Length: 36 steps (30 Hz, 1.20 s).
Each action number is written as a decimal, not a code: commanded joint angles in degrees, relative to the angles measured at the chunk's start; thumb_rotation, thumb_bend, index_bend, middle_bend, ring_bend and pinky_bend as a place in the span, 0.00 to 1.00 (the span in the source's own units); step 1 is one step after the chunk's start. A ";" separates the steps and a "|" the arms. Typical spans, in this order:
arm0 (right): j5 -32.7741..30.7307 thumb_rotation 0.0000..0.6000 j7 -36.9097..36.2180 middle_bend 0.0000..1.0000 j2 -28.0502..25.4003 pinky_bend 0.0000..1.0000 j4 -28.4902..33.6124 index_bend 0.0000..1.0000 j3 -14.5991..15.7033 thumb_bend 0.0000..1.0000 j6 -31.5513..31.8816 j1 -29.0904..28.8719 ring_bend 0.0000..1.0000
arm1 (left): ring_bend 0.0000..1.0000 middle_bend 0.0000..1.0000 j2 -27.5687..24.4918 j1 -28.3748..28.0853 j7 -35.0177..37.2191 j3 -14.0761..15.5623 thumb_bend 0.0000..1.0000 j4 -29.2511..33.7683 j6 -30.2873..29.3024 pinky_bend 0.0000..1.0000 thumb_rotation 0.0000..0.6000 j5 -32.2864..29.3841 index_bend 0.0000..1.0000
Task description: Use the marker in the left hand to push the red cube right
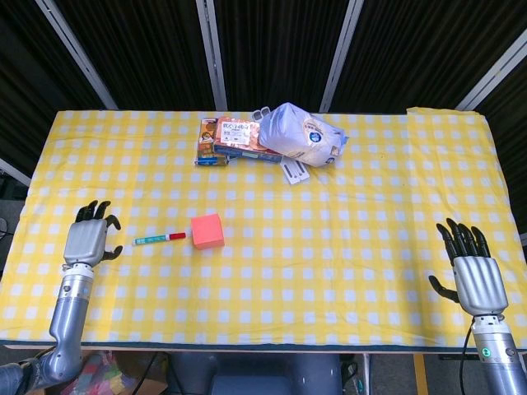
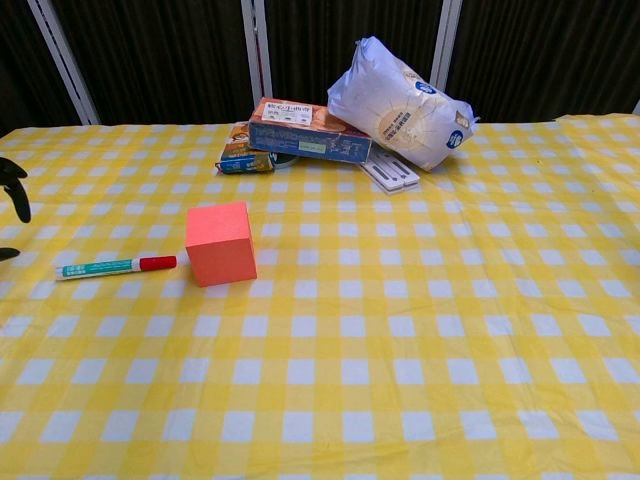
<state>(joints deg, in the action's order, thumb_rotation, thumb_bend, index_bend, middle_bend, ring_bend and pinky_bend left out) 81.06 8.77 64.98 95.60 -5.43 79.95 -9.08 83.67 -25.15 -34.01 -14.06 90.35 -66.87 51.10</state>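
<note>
- The left hand (image 1: pixel 87 239) hovers empty, fingers spread, just left of the marker (image 1: pixel 160 239).
- The marker lies on the worktop (image 1: pixel 329 247), red tip just short of the red cube (image 1: pixel 207 231).
- The right hand (image 1: pixel 476 276) is empty, fingers apart, well away.

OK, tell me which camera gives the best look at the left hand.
The head view. It shows the whole left hand over the table's left side, fingers apart and empty, short of the marker. The chest view catches only dark fingertips at its left edge, too little to judge the hand's pose.
</note>
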 commanded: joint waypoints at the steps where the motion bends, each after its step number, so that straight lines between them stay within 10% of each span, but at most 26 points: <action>1: -0.05 1.00 -0.11 0.00 -0.05 0.00 0.05 0.00 -0.02 0.30 -0.04 0.00 0.00 | 0.00 0.09 2.79 -2.22 -2.38 -0.81 0.29 -1.86 0.76 0.09 1.00 -3.32 0.43; 36: -0.02 1.00 -1.45 0.00 -0.33 0.00 0.17 0.00 -0.02 0.30 -0.28 -0.04 0.00 | 0.00 0.09 14.69 -10.63 -9.01 -1.17 0.43 -13.54 1.67 0.09 1.00 -14.73 0.50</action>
<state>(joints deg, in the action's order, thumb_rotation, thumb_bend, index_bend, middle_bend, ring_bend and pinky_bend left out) 81.04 7.31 64.65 95.78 -5.45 79.67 -9.12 98.36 -35.78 -43.02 -15.23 76.82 -65.20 36.35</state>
